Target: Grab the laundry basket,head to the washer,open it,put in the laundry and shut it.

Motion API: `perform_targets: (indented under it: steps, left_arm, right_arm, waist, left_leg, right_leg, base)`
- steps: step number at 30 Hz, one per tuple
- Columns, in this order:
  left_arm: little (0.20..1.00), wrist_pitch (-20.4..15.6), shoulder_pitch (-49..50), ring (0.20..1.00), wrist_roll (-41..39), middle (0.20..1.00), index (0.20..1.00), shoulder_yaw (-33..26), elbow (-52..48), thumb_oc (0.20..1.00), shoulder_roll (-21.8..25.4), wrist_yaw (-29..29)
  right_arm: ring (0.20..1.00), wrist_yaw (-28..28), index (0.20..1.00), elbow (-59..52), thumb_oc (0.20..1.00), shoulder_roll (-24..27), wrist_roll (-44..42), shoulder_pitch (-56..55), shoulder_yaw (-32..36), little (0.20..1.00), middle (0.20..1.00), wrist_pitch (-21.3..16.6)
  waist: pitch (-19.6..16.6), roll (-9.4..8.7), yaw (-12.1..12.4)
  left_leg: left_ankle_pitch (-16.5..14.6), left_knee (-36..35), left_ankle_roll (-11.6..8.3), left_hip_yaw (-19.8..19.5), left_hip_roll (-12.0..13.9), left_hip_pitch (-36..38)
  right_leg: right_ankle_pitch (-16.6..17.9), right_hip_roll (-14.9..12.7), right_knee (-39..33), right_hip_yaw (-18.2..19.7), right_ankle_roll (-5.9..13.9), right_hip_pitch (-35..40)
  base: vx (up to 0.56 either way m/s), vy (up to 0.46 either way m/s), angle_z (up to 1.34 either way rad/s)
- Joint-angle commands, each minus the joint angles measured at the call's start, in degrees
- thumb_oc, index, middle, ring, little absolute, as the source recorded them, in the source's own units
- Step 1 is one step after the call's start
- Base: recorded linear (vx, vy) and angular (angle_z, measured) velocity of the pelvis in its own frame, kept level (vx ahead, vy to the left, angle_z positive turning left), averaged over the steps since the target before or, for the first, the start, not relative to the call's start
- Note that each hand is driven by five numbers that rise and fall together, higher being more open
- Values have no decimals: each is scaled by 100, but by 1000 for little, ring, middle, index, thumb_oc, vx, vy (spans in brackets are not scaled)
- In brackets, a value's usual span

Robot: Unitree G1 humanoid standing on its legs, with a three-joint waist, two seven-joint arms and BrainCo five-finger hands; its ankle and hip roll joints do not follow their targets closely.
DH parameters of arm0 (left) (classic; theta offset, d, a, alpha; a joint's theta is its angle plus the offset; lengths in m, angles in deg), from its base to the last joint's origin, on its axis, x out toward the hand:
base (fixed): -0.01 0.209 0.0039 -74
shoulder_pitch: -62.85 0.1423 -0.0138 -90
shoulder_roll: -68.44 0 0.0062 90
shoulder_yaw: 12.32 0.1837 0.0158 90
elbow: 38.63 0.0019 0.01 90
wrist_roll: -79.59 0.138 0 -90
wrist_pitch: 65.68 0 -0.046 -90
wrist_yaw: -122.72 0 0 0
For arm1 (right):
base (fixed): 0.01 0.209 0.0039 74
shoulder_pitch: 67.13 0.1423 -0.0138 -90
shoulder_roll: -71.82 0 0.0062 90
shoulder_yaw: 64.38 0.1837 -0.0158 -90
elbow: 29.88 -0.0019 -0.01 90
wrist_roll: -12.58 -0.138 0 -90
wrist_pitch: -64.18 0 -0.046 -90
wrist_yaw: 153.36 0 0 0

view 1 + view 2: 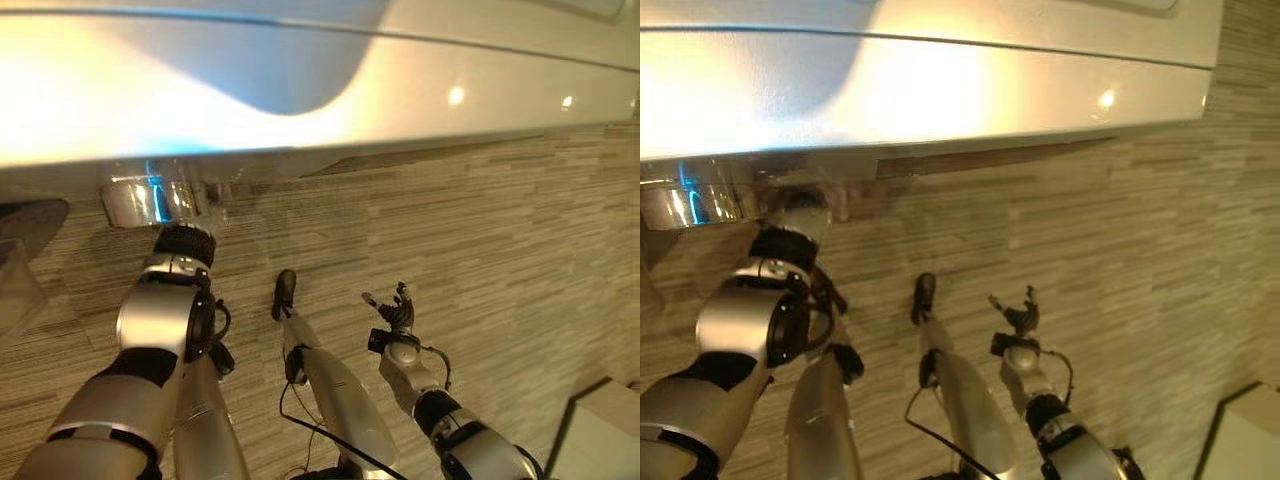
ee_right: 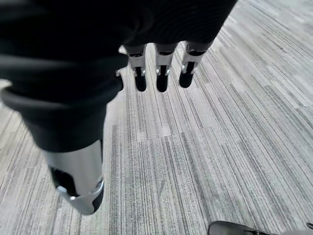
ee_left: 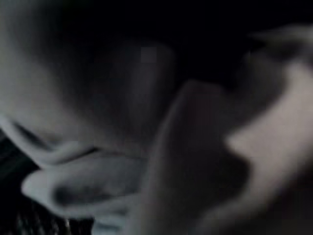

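The white washer (image 1: 300, 90) runs across the top of the eye views, seen from above. Under its front edge shines the chrome rim (image 1: 140, 200) of the door opening. My left arm reaches up into that opening, and its dark wrist cover (image 1: 185, 243) ends at the rim, with the hand hidden inside. In the left wrist view, pale cloth-like folds (image 3: 274, 127) lie in the dark, too blurred to make out. My right hand (image 1: 395, 312) hangs free over the floor with its fingers (image 2: 156, 73) straight and nothing in them.
The open washer door, with its clear glass (image 1: 20, 270), stands at the far left. A white box-like object (image 1: 600, 430) sits at the lower right. Striped grey carpet (image 2: 195, 161) covers the floor in front of the washer.
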Motion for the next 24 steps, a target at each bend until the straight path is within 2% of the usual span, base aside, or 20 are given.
perform_targets:
  steps: [1,4,7,10,13,14,16,17,24]
  left_arm:
    - [200,-527,-470,200,219,200,200,441,-371,200,383,-16]
    - [200,-686,-1086,200,196,200,200,694,-734,200,225,103]
    - [200,-663,-1528,200,226,200,200,848,-727,200,119,222]
    - [200,-577,-2279,200,349,200,200,1107,-613,200,276,380]
    - [200,-290,-3024,200,664,200,200,1589,-362,200,593,490]
    - [200,107,-3505,200,1257,200,200,2199,-137,200,924,480]
    - [200,236,-3772,200,1485,200,200,2453,-79,200,1083,516]
    - [200,455,-4145,200,1643,200,200,2796,238,200,1196,467]
    - [200,743,-4830,200,1816,200,200,3419,479,200,1441,375]
  right_arm:
    - [1000,58,1000,-218,1000,233,145,-88,265,1000,1000,15]
    - [1000,73,1000,-365,1000,386,191,-19,269,1000,1000,65]
    - [1000,72,1000,-502,1000,496,212,47,307,1000,1000,103]
    - [1000,60,1000,-814,1000,669,310,133,343,1000,1000,138]
    - [1000,122,1000,-1102,1000,926,347,116,440,1000,1000,103]
    - [1000,176,1000,-1330,1000,1196,460,71,535,1000,1000,77]
    - [1000,202,1000,-1549,1000,1349,577,-23,629,1000,1000,75]
    - [1000,209,1000,-1591,1000,1565,619,-124,806,1000,1000,54]
    - [1000,235,1000,-1989,1000,2034,782,-560,1128,1000,1000,154]
  waist:
    - [-62,8,-123]
    - [-91,0,-255]
    - [-104,38,-304]
    - [-102,120,-406]
    - [-166,192,-525]
    - [-193,231,-589]
    - [-196,237,-608]
    - [-243,323,-603]
    - [-240,511,-450]
  left_leg:
    - [-598,-195,-263,-101,-256,100]
    - [-750,-75,-192,-77,-297,-39]
    - [-858,1,-145,-57,-320,-138]
    - [-1008,79,-109,-44,-323,-258]
    - [-1113,194,-65,-41,-330,-393]
    - [-1168,285,-37,-15,-300,-497]
    - [-1194,333,-23,-1,-271,-588]
    - [-1226,328,8,7,-302,-648]
    - [-1261,445,114,-108,-439,-1070]
  right_leg:
    - [-601,-261,-8,-68,502,912]
    - [-467,-303,-8,57,578,818]
    - [-405,-361,-8,119,623,739]
    - [-311,-448,-8,198,709,650]
    - [-235,-500,-8,319,763,582]
    - [-111,-544,-8,396,807,536]
    - [-37,-572,-8,435,835,477]
    - [17,-607,-8,471,868,435]
    - [20,-737,-8,319,913,346]
  base:
    - [38,100,-16]
    - [23,61,-5]
    - [27,58,2]
    - [29,90,3]
    - [22,89,-5]
    - [11,105,-11]
    - [11,45,-10]
    - [16,10,-5]
    - [10,-8,-10]
